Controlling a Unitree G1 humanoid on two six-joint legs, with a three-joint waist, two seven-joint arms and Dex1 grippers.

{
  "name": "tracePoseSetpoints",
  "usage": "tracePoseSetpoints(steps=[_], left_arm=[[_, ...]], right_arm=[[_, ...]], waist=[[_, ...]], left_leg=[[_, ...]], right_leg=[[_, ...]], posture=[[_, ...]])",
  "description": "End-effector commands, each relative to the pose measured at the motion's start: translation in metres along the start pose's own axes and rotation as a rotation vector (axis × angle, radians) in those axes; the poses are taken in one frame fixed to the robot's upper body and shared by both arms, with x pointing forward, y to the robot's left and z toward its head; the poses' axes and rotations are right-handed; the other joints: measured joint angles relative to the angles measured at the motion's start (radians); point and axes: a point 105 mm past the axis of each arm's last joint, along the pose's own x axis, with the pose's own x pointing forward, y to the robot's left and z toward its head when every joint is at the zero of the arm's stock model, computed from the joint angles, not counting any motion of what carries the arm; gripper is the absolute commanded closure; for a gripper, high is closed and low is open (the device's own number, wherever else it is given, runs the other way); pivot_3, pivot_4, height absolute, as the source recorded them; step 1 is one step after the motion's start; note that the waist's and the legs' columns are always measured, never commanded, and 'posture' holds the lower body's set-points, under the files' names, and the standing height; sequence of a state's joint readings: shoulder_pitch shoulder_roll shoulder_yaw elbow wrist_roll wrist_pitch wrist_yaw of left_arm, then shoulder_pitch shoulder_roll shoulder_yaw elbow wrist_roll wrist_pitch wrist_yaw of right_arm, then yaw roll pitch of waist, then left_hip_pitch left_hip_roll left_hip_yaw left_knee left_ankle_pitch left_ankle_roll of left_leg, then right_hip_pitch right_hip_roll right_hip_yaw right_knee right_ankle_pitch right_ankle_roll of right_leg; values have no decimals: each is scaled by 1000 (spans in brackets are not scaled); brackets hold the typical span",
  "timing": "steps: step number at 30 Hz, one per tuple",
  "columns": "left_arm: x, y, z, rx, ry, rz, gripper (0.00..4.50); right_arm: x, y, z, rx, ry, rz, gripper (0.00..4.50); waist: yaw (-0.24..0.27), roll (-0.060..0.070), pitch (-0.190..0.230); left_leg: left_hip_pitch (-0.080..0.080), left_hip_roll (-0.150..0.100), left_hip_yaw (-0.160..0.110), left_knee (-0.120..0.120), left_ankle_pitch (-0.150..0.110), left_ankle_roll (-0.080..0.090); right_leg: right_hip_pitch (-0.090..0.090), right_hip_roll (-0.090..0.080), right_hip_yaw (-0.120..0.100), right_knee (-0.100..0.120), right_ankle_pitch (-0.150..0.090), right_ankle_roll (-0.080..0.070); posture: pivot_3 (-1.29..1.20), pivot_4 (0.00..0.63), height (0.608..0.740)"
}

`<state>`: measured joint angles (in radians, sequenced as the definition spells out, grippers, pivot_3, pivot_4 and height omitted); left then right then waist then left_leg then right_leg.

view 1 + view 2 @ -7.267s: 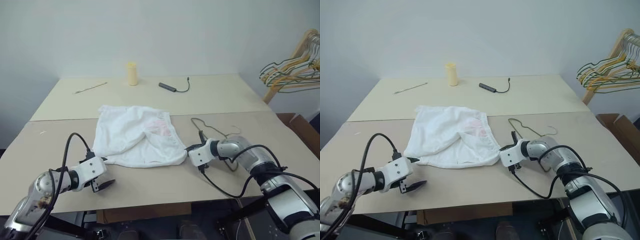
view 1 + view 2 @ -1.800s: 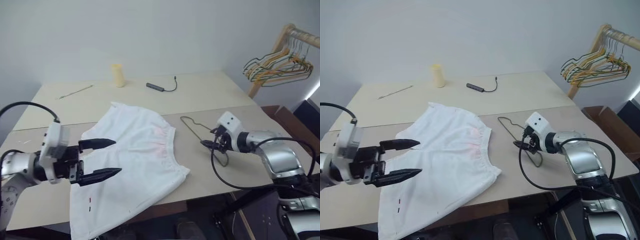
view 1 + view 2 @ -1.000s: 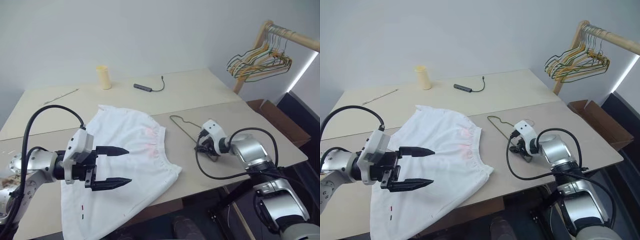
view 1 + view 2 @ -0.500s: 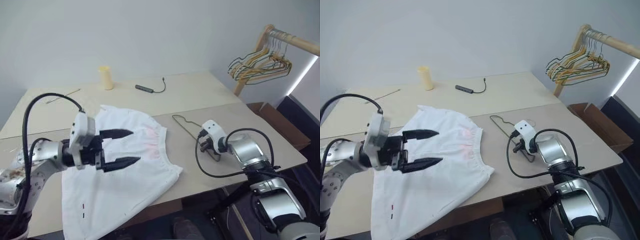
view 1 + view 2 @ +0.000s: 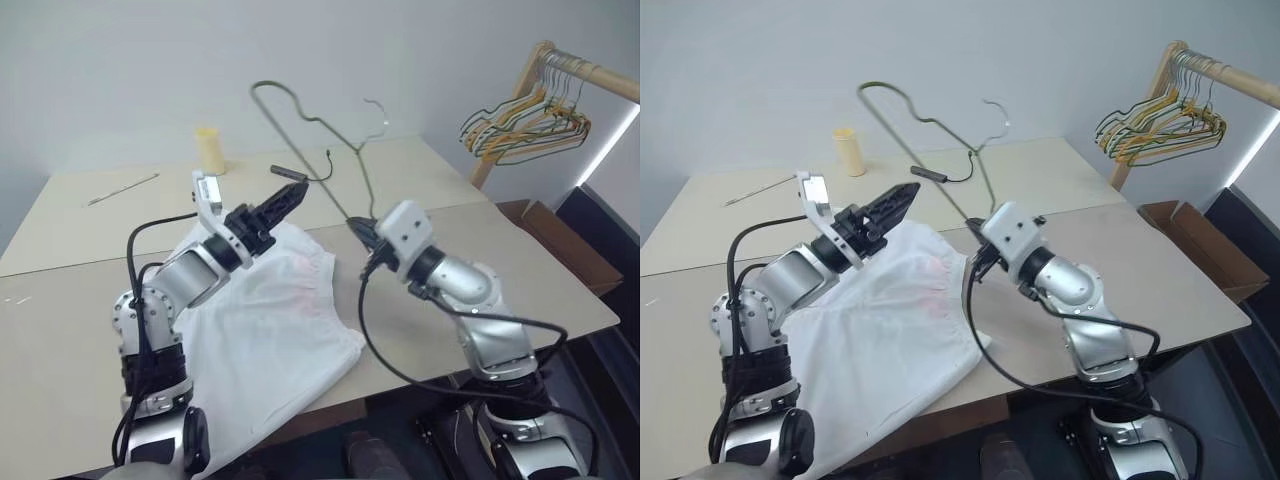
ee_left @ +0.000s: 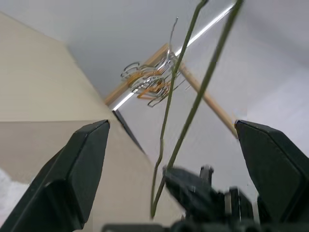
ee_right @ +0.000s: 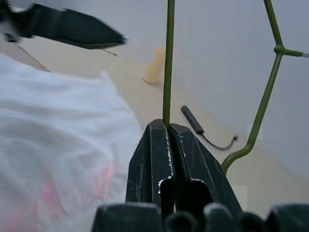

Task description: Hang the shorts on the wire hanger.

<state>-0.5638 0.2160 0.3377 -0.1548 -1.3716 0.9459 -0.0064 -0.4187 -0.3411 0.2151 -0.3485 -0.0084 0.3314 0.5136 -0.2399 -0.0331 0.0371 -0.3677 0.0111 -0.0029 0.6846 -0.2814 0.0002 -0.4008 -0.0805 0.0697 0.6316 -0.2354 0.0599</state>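
Head camera: the right gripper (image 5: 362, 236), clamped on the wire hanger (image 5: 310, 125), holds it in the air, the wire rising toward 11 o'clock from the fingers. The left gripper (image 5: 285, 196), fingers apart, hovers at 9 o'clock of the right one, above the shorts (image 5: 262, 330) spread on the table (image 5: 420, 195).

Left wrist camera: 2 black fingers (image 6: 72, 169) stand wide apart, the hanger's wire between them, untouched.

Right wrist camera: fingers (image 7: 155, 159) pinch together on 1 wire strand; the shorts lie at 9 o'clock.
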Motion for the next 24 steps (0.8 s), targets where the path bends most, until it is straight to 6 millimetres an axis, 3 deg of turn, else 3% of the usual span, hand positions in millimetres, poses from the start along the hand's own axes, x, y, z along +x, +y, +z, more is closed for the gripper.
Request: tracePoseSetpoints(steps=[1,3,6,18,21,24], left_arm=[[6,-21,7,67,-29,-71,0],[7,-25,8,67,-42,-81,0],[7,-22,10,85,-72,-46,569],[7,-15,13,129,-95,5,4473],[9,-18,8,218,-58,-3,4473],[11,-13,3,271,-53,22,4500]], right_arm=[[-1,0,18,-68,-74,-25,4459],[-1,1,18,-65,-77,-27,4459],[-2,0,15,-64,-70,-45,4500],[-1,5,8,-104,-47,-35,4500],[-1,6,7,-131,-30,-16,4500],[0,8,7,-184,-31,-2,3751]], waist=[[0,0,0],[-1,0,0],[-1,0,0],[-2,0,0],[-2,0,0],[-3,0,0]], left_leg=[[0,0,0,0,0,0],[0,0,0,0,1,0],[0,1,0,0,1,0],[0,1,0,0,1,0],[0,1,0,0,1,0],[0,1,0,0,1,0]], right_leg=[[0,0,0,0,0,0],[0,1,0,0,0,-1],[0,3,0,0,1,-2],[0,3,0,-1,1,-2],[0,3,0,-1,1,-2],[0,3,0,-1,1,-2]], posture=[[-238,0,740],[-238,0,740],[-239,0,740],[-236,0,740],[-238,0,740],[-241,0,740]])
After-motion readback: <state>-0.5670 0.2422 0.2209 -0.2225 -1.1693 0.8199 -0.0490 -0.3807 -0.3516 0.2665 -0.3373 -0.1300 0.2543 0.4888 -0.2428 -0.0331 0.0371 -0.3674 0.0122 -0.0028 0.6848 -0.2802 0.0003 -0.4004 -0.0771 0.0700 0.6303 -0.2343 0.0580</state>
